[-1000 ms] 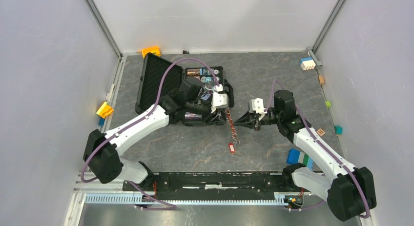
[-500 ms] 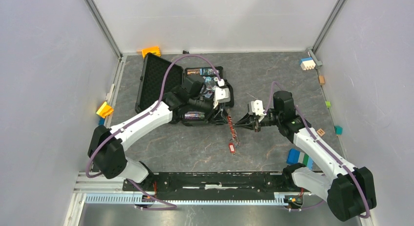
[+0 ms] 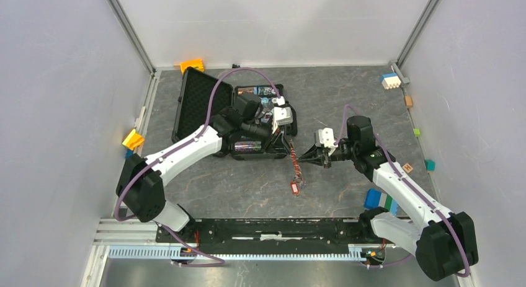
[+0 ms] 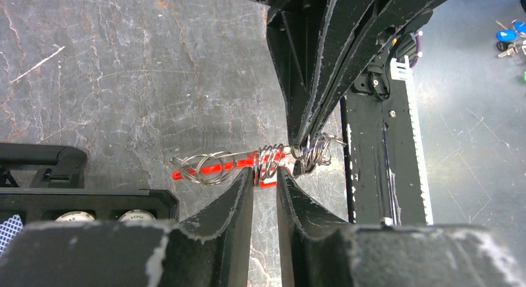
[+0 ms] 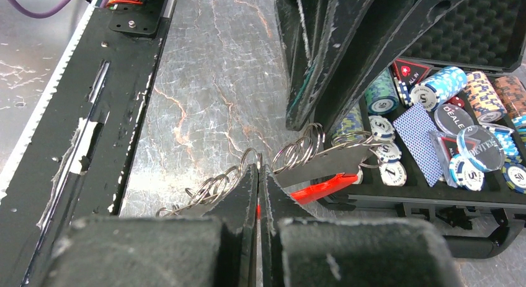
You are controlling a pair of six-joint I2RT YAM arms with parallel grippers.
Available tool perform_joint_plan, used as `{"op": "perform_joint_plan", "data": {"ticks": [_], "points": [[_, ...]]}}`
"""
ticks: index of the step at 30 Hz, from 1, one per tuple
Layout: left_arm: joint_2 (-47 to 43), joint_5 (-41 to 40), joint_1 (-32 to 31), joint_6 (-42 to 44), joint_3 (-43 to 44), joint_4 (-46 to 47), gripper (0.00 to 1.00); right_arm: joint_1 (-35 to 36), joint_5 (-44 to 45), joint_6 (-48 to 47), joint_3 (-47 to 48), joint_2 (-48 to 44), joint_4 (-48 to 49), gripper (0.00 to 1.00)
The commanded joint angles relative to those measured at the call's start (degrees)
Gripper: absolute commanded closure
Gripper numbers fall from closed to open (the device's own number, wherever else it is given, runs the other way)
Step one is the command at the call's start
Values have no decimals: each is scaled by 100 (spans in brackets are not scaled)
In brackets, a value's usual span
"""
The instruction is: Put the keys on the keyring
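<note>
Centre of the top view: the keyring [image 3: 296, 168] (chain of silvery rings, red tag) sits between both claws. Right gripper [image 5: 258, 170] is clamped on a ring; left gripper [image 4: 265, 176] stands narrow astride the coils, grip unclear.

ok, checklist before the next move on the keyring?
1. Right hand holds the keyring: ok, shut on its coils.
2. Left hand grip: cannot tell; its fingers straddle the coils with a narrow gap.
3. A key in a hand: not ok, none visible in either.
4. Keys located: blue-headed keys lie far off at the edge of the left wrist view; red-headed one cannot tell.
5. Clearance from the chip case: cannot tell, it sits close beside both hands.
</note>
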Motion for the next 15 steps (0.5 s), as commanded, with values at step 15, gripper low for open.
{"op": "perform_joint_plan", "data": {"ticks": [15], "points": [[110,261,141,-257,318,210,63,32,-41,-235,138,-63,-21,100]]}}
